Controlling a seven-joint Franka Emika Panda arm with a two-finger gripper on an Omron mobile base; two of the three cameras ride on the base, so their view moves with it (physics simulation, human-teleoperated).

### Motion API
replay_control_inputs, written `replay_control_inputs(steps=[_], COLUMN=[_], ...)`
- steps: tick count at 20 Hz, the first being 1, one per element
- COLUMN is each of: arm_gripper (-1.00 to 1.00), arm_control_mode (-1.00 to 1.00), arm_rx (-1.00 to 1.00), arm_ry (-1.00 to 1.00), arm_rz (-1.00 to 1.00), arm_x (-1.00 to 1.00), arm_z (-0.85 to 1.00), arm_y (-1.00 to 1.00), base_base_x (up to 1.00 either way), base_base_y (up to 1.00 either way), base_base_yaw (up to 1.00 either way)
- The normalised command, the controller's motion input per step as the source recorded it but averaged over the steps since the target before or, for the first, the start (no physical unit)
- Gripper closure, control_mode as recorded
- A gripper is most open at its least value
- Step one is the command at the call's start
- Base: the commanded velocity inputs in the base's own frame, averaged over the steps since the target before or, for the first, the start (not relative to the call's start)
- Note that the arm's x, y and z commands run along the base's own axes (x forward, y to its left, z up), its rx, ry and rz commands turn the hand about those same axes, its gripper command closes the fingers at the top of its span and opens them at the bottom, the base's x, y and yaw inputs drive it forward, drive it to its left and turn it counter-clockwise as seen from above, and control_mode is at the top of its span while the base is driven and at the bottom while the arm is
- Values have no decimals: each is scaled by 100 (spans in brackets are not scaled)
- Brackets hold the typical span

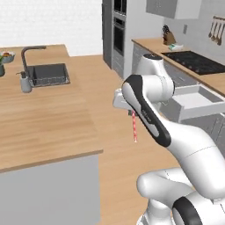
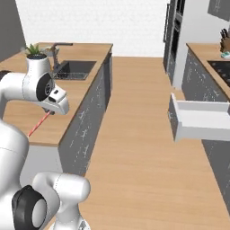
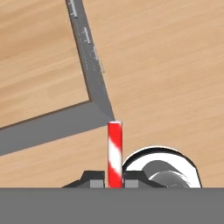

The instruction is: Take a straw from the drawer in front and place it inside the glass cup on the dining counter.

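Nearest us, our jaws (image 3: 114, 180) are clamped on the straw (image 3: 115, 153), which hangs almost upright over the floor just beside the corner of the dining counter (image 1: 44, 127). Behind the arm, the drawer (image 2: 202, 119) stands pulled out; we see only its pale grey interior. On the counter, the dark sink (image 1: 48, 74) holds nothing we can make out.

1. The arm (image 1: 145, 110) folds at the elbow, hand pointing down.
2. The gripper (image 3: 114, 180) appears clamped on the straw (image 3: 114, 153), its 2 fingertips (image 3: 94, 179) flanking it.
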Motion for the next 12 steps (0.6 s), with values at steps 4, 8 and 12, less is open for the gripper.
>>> replay_control_inputs(steps=[4, 8, 12], arm_gripper=[100, 100, 100], arm_control_mode=[100, 100, 100], arm_rx=[0, 0, 0], arm_ry=[0, 0, 0], arm_rz=[0, 0, 0], arm_x=[0, 0, 0], arm_z=[0, 0, 0], arm_y=[0, 0, 0], base_base_x=[-3, -7, -4], base_base_y=[100, 100, 100], base_base_yaw=[-3, -3, -2])
